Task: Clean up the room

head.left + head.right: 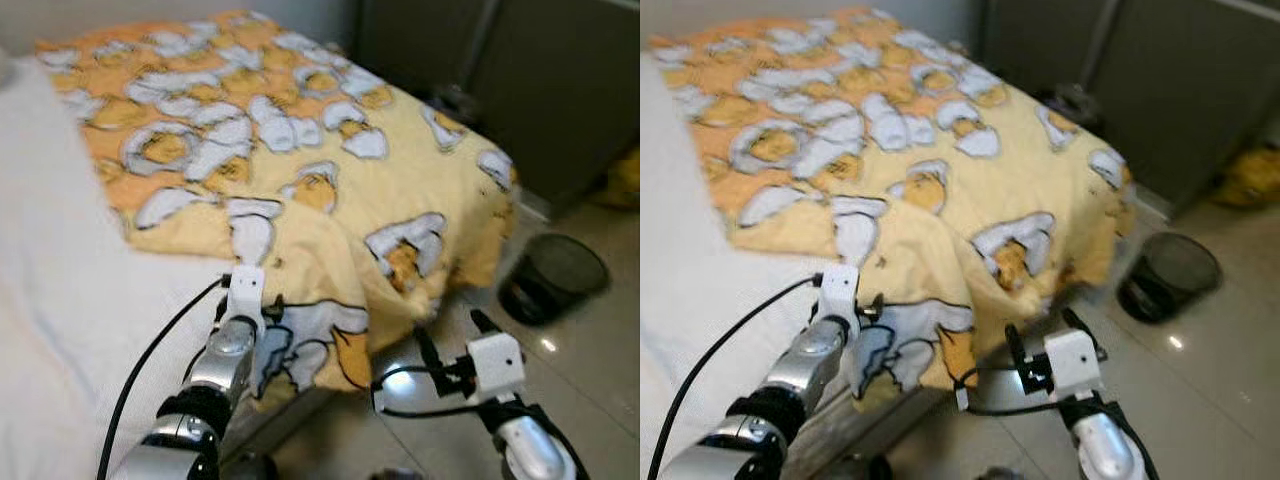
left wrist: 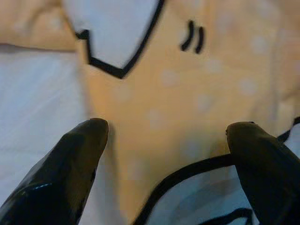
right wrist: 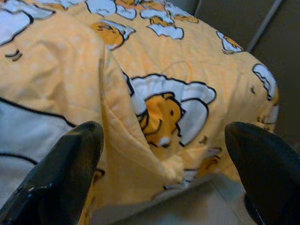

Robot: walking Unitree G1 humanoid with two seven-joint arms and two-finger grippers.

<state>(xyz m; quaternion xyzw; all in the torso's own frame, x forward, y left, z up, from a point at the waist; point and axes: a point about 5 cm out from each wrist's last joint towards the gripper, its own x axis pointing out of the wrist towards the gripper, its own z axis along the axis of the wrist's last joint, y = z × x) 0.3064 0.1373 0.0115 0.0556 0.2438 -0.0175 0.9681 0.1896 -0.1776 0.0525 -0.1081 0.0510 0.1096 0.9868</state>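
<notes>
Hovering at the blanket's [image 1: 300, 170] near edge — your left gripper [image 2: 168, 140] has its fingers spread wide right over the hem, where yellow fabric meets the bare white mattress [image 1: 70, 300], likely lined up to pinch it. Right gripper [image 1: 452, 345] hangs apart too, off the bed's near-right corner above the floor. Blanket lies rumpled, a fold drooping over that corner. Watch the black bin [image 1: 553, 275] on the floor to the right — it's near your right arm.
</notes>
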